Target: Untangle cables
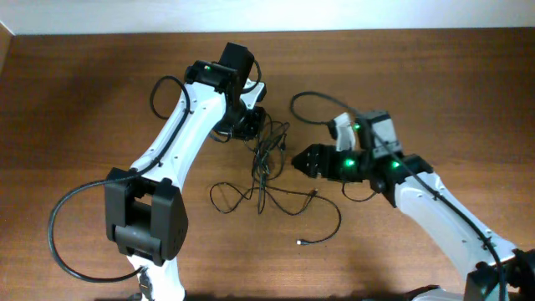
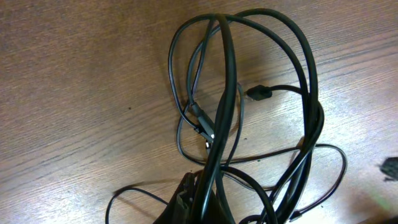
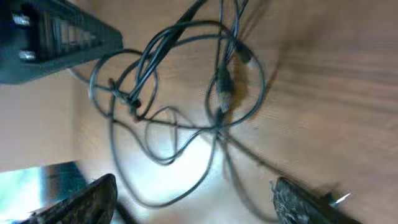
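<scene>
Black, wire-thin cables (image 1: pixel 266 159) lie as one knotted bundle near the middle of the brown wooden table (image 1: pixel 435 75). From the knot, loose strands trail toward 6 o'clock. One loop spreads toward 8 o'clock, and one long strand curves out to 5 o'clock and ends in a small plug (image 1: pixel 301 242) resting on the wood.

The left gripper (image 1: pixel 248 125) sits at 11 o'clock of the bundle, at its upper edge. Its jaws are pressed together on the cables. In the left wrist view several strands rise off the table and converge into the dark grip at the bottom of the frame, looming thick and close to the lens. Beyond them the rest of the tangle lies on the wood, with a second plug (image 2: pixel 259 93) toward 2 o'clock of that view.

The right gripper (image 1: pixel 294 160) is at 3 o'clock of the bundle, just beside it and pointing at it. It is spread wide. In the right wrist view its two fingers (image 3: pixel 93 199) stand far apart at the lower corners, with only bare table and a few slack strands between them, none of them gripped. That view is blurred.
</scene>
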You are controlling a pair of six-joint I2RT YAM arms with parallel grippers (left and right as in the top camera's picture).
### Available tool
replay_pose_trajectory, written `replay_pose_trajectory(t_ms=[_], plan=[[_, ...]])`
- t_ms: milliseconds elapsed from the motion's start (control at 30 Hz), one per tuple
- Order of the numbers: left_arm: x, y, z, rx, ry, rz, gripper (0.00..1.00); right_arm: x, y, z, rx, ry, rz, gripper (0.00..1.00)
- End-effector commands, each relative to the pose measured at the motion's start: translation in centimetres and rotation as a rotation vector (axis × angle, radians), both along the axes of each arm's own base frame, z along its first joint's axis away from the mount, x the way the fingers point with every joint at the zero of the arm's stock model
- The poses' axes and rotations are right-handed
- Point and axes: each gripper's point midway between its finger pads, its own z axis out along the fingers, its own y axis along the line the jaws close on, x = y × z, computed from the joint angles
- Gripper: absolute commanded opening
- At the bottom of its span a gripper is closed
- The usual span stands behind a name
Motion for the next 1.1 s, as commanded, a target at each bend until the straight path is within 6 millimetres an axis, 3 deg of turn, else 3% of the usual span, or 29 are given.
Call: replay_pose_trajectory(t_ms=[0,33,67,100,233,300,500,667,900,1067], plan=[[0.3,-0.4,1.6,-0.029,-0.035,0.003,0.0,-0.6,2.6,-1.0,-0.051,-0.105,0.131,0.71],[0.3,-0.4,1.6,-0.029,-0.035,0.003,0.0,-1.1,4.1,-0.4,0.029,-0.043,0.117,0.63],[0.3,-0.4,1.6,-0.029,-0.035,0.002,0.0,-0.8,4.2,-0.3,0.067,0.051,0.018,0.44],[0.3,-0.4,1.6,-0.029,-0.035,0.003,0.0,-0.1,3.9,-0.4,0.098,0.157,-0.119,0.4],[0.2,-0.4,1.5,-0.028,-0.032,0.002,0.0,3.1,2.9,0.5,0.184,0.224,-0.382,0.42],[0.2,-0.4,1.5,-0.029,-0.031,0.002,0.0,4.2,3.3,1.8,0.243,0.19,-0.401,0.43],[0.2,-0.4,1.5,-0.029,-0.031,0.002,0.0,3.4,4.9,-2.4,0.239,0.39,-0.476,0.43],[0.2,-0.4,1.5,-0.028,-0.032,0.002,0.0,4.2,6.1,-1.2,0.314,0.359,-0.431,0.46],[0.2,-0.4,1.5,-0.028,-0.031,0.002,0.0,3.0,7.0,-0.4,0.357,0.427,-0.375,0.46],[0.2,-0.4,1.5,-0.028,-0.032,0.003,0.0,3.5,4.5,-2.0,0.28,0.419,-0.422,0.42]])
